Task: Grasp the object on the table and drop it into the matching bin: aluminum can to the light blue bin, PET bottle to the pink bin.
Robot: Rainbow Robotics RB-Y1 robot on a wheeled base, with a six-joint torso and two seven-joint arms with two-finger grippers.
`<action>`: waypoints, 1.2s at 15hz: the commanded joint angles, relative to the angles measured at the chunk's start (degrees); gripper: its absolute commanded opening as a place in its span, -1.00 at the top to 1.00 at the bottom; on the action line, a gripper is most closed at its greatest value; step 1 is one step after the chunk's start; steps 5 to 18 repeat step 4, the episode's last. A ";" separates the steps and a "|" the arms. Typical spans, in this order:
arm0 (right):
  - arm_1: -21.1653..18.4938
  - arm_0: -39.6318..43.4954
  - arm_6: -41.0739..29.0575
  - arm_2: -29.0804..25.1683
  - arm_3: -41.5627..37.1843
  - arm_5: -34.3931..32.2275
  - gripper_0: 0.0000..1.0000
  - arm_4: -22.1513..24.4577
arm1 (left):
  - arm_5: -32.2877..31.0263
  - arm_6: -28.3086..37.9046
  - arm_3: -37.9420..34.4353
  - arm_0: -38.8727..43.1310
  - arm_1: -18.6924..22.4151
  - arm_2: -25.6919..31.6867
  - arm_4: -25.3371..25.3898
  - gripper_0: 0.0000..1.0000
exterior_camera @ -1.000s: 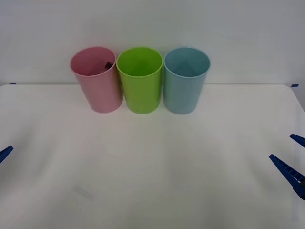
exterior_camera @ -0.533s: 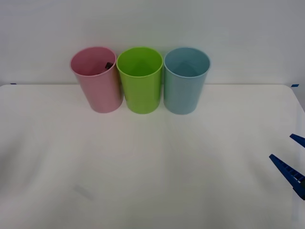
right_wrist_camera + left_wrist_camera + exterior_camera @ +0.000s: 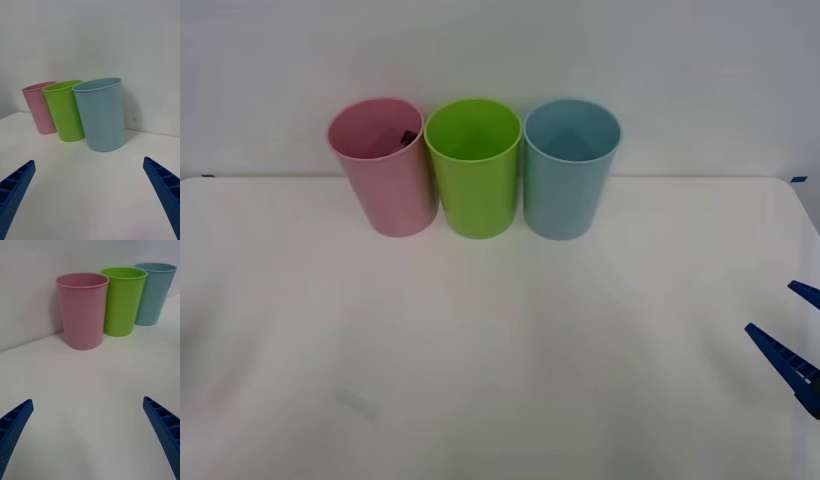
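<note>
Front view: the PET bottle (image 3: 408, 138) lies inside the pink bin (image 3: 383, 170) — drop done; right gripper (image 3: 792, 335) and left gripper (image 3: 88, 435), both spread wide, need only park.

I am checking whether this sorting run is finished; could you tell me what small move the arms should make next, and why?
Probably none beyond staying parked: a dark cap shows inside the pink bin, so the bottle looks dropped. The right gripper sits open at the table's right edge; the left gripper is open too.
</note>
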 commanded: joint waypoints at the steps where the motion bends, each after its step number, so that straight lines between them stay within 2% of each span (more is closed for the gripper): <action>1: 0.00 0.00 0.00 0.00 0.00 0.00 -1.00 0.00 | 0.13 0.39 0.00 -0.07 0.19 -0.65 -0.09 -1.00; 18: 0.00 0.00 0.00 0.00 0.00 0.00 -1.00 0.00 | 0.13 0.39 0.00 -0.07 0.19 -0.65 -0.09 -1.00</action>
